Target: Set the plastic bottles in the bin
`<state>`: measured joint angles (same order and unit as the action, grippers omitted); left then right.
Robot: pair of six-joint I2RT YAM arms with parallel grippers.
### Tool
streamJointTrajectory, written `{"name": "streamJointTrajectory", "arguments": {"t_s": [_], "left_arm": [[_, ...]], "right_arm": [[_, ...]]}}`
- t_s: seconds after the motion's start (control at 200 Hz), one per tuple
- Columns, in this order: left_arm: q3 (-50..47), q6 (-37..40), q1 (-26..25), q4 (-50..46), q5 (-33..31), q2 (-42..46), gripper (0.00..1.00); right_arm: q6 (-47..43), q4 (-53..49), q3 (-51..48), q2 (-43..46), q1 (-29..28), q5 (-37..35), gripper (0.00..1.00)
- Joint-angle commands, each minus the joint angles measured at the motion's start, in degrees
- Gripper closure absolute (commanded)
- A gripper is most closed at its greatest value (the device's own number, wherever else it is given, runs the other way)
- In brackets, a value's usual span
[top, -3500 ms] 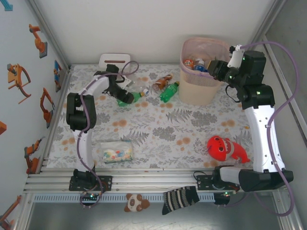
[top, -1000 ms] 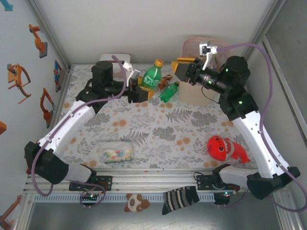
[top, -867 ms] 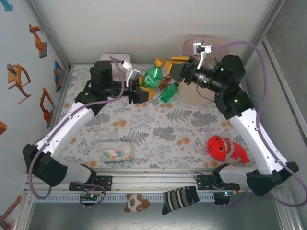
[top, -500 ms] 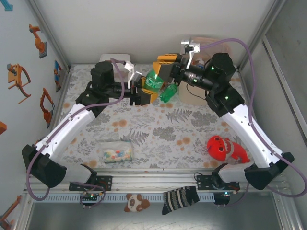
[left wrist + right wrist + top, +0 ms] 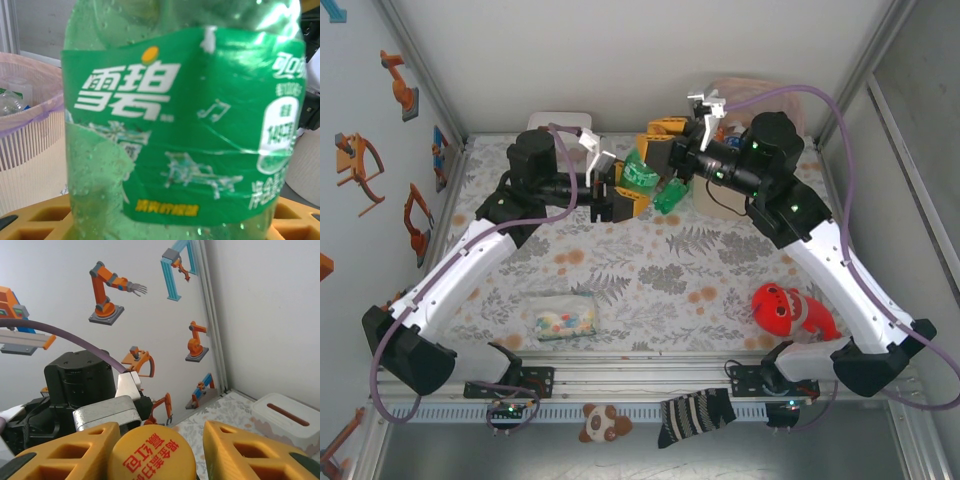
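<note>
Got left arm (image 5: 470,255) stretched out long, forearm near level, wrist aimed toward the bin (image 5: 775,92). Clamped tight with left gripper (image 5: 620,195) on the lower body of green bottle (image 5: 642,172); held clear of the table, just left of the bin, cap end up. Got right arm (image 5: 830,250) raised from its base, elbow bent in front of the bin, wrist pointing away from it to the left. Half open on right gripper (image 5: 661,133): yellow fingers (image 5: 250,450) straddling the orange cap (image 5: 152,457), sliver of gap on one side, so gripping nothing. On green bottle: translucent, droplets inside, crinkled green label with white characters. Red characters stamped on the cap. Also second green bottle (image 5: 670,195) lying on the table just left of the bin, near the held one. Seeing more bottles (image 5: 10,95) inside the bin against pink liner (image 5: 35,112). From above, most of the bin's rim hidden behind right wrist.
</note>
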<state>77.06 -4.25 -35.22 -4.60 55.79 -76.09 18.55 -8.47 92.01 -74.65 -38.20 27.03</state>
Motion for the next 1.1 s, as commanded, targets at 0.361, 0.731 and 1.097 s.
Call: {"name": "streamJointTrajectory", "arguments": {"t_s": [0.361, 0.731, 1.097], "left_arm": [[0.20, 0.21, -0.37, 1.77, -0.75, 1.52, 0.43], [-1.60, 1.65, 0.63, -0.06, -5.98, 5.51, 0.24], [-3.75, 2.66, 1.56, -3.59, -8.41, 8.72, 0.23]], "right_arm": [[-1.04, -1.33, 1.46, 1.08, -0.30, -2.35, 0.69], [-5.84, -7.53, 3.66, 1.44, 0.29, -13.33, 0.74], [-7.35, -13.74, 9.24, -2.17, 14.00, -20.71, 0.74]]}}
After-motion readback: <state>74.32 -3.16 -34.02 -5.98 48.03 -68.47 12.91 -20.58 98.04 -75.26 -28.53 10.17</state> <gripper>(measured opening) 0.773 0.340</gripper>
